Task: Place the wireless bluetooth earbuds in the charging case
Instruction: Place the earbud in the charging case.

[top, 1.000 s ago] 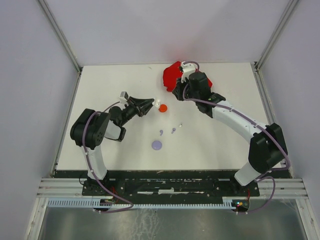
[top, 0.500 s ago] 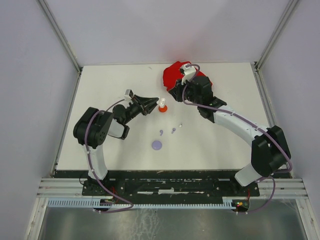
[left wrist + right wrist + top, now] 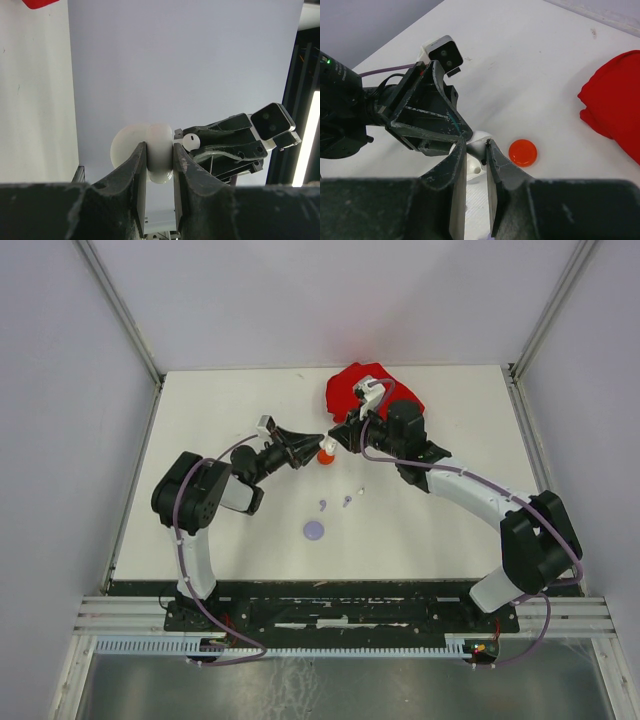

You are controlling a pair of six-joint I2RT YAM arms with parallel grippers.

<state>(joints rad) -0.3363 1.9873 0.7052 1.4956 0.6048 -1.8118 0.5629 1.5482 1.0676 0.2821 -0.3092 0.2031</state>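
white plastic is about to meet white plastic. a second ago the right pincer (image 3: pixel 475 147) was back over the red cloth (image 3: pixel 372 382), well apart from the left pincer (image 3: pixel 160 155). both have since swung together, and their tips now nearly touch, up off the tabletop (image 3: pixel 220 400) and close by the orange case (image 3: pixel 326 456).

the left pincer is clamped narrow on the white case (image 3: pixel 130 147), which looks open, with a rounded half bulging out to one side of the fingers. the right pincer is pinched almost closed on a white earbud (image 3: pixel 191 142), whose bulb sits just beside the case.

we judge the approach done and the insertion itself at hand. the bud is not yet seated, and we cannot tell whether the socket faces it squarely.

our count:
- three round cases: the white one held, the orange one, and a lilac case (image 3: pixel 314 530) nearer the bases.
- four earbuds: the one held and three loose on the tabletop between the orange and lilac cases, namely a lilac bud (image 3: pixel 323 505), a second lilac bud (image 3: pixel 346 501) and a pale bud (image 3: pixel 361 490).
- one cloth.
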